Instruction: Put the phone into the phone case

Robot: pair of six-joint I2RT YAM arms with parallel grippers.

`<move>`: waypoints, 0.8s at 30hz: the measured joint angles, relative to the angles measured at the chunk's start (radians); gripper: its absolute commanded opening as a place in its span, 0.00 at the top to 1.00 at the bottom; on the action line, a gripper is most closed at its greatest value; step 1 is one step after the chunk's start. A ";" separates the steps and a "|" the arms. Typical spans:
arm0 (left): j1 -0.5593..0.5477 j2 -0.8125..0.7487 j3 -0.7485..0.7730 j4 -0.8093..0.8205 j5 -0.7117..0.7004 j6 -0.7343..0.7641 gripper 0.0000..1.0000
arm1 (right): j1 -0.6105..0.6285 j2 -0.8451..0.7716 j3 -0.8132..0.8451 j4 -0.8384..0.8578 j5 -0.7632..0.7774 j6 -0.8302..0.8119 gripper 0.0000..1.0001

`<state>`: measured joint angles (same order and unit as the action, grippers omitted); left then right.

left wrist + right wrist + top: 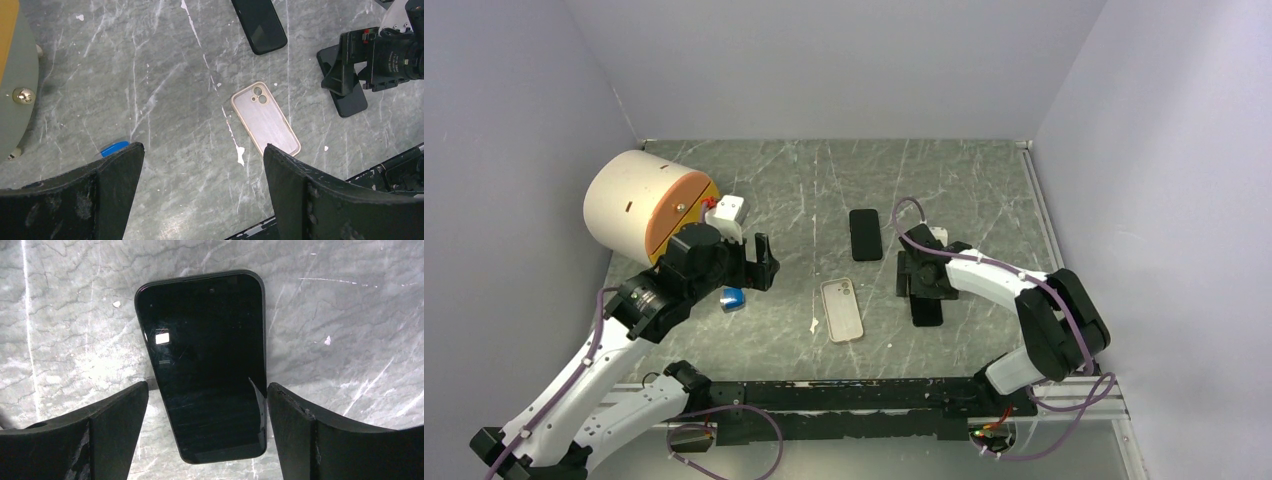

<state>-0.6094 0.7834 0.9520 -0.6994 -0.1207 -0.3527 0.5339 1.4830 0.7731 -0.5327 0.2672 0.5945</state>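
Note:
The pale beige phone case (841,309) (265,117) lies flat mid-table, open side up, its camera cutout at the far end. A black phone (927,308) (207,365) lies screen up to the right of the case. My right gripper (924,275) (207,387) hangs low over this phone, open, with a finger on each long side. The right finger is almost at the phone's edge; a gap shows on the left. My left gripper (762,262) (202,150) is open over bare table, left of the case, holding nothing.
A second black phone (865,234) (260,25) lies further back. A white and orange drum (644,205) stands at the far left. A blue object (733,298) lies under the left arm. A black rail (844,395) runs along the front edge.

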 measured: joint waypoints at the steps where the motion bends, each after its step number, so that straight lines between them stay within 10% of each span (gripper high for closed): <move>1: 0.000 -0.001 0.000 0.000 0.000 0.000 0.06 | 0.000 0.001 0.000 0.005 -0.002 -0.002 0.15; 10: 0.000 -0.001 0.000 0.000 0.000 0.000 0.06 | -0.001 0.000 -0.012 0.037 -0.016 -0.019 0.26; 16: 0.000 -0.007 0.000 0.000 0.000 0.000 0.06 | -0.002 0.002 -0.011 0.045 -0.034 -0.039 0.08; 24: 0.000 -0.014 0.000 0.000 0.000 0.000 0.06 | -0.003 0.008 -0.010 0.062 -0.070 -0.061 0.13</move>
<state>-0.6094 0.7692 0.9520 -0.6998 -0.1211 -0.3527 0.5304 1.4914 0.7635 -0.4709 0.1970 0.5331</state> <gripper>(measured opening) 0.940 0.915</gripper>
